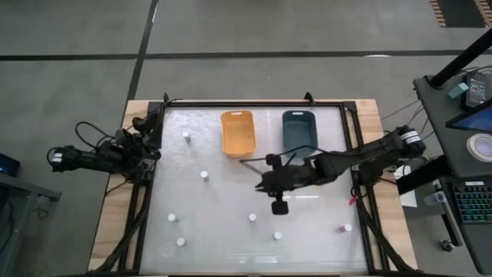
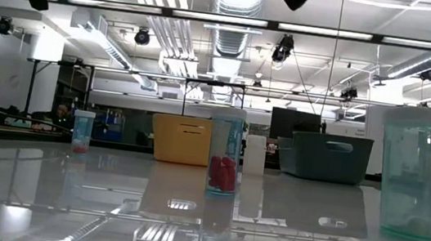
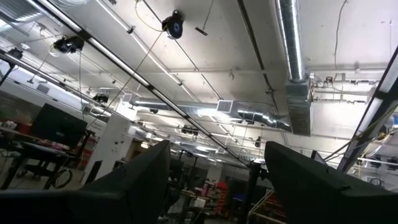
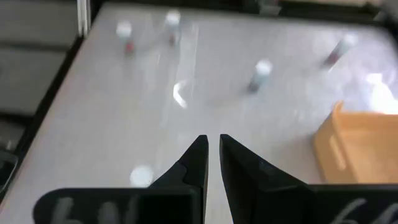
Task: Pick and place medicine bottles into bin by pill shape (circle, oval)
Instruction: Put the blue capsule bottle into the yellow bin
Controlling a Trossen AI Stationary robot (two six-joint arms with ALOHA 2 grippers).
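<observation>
Several small white-capped medicine bottles stand upright and scattered on the table, among them one (image 1: 204,175) left of centre, one (image 1: 251,218) toward the near side and one (image 1: 347,228) at the near right. At table height a bottle with red pills (image 2: 225,155) stands in the middle. My right gripper (image 1: 260,185) hovers shut above the table's middle, in front of the bins, with nothing between its fingers (image 4: 212,140). My left gripper (image 1: 146,150) waits at the table's left edge, open and tilted up toward the ceiling (image 3: 214,186).
An orange bin (image 1: 238,132) and a dark teal bin (image 1: 299,129) stand side by side at the table's far edge. A black frame (image 1: 254,101) runs around the tabletop. A desk with a keyboard and screen (image 1: 469,154) stands beyond the right edge.
</observation>
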